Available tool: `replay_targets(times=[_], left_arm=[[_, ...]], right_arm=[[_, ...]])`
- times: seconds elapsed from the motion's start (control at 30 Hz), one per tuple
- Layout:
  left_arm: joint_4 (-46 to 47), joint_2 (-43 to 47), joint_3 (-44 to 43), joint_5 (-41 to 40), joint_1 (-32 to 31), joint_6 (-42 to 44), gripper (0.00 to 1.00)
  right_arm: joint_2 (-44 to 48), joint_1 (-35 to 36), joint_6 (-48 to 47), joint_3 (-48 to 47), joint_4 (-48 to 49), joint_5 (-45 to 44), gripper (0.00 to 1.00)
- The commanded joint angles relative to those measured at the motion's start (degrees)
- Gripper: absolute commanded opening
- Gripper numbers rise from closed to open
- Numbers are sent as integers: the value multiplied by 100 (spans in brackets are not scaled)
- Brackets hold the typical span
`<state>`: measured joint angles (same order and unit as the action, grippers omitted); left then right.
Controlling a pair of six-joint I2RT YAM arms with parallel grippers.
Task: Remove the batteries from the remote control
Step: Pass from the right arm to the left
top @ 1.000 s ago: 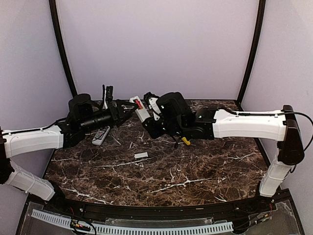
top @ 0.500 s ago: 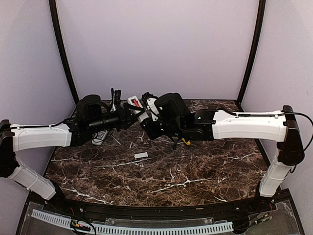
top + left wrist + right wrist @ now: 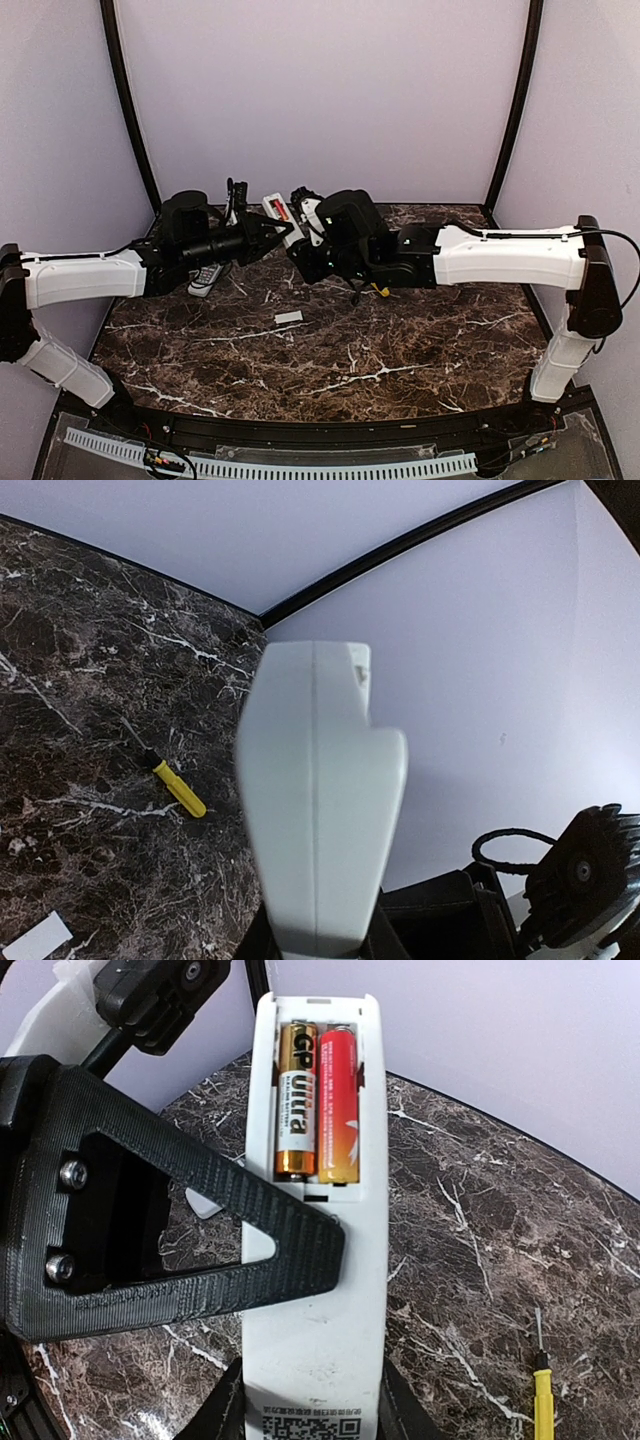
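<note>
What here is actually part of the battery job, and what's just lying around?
Part of the job: white remote, held aloft; gold battery and red battery inside it.
Lying about: yellow screwdriver, small white plate, grey remote.

Blurred remote (image 3: 315,800), lower end cut off

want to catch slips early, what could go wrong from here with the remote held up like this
The remote is held off the table in the right jaws; a push from the left finger lying across it could twist it loose. Both batteries sit uncovered, so one popped free could drop and roll.
</note>
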<state>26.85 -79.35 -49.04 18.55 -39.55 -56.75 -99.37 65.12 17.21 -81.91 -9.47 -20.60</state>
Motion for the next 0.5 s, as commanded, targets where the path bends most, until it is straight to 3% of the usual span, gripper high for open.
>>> replay_targets(times=[0.0,0.03,0.17,0.33,0.47], left_arm=[[-339,113,-280,-3,-49,229,0],[-392,126,-343,-23,-51,262,0],[-654,138,-526,6,14,439,0],[-1091,130,-712,523,568,685,0],[-1624,-59,-1003,1368,1166,1120,0]], right_arm=[[135,36,-85,185,485,81,37],[188,36,-127,271,564,134,49],[462,36,-290,623,819,380,73],[940,31,-487,1129,904,417,83],[1122,-231,-451,1265,431,267,82]])
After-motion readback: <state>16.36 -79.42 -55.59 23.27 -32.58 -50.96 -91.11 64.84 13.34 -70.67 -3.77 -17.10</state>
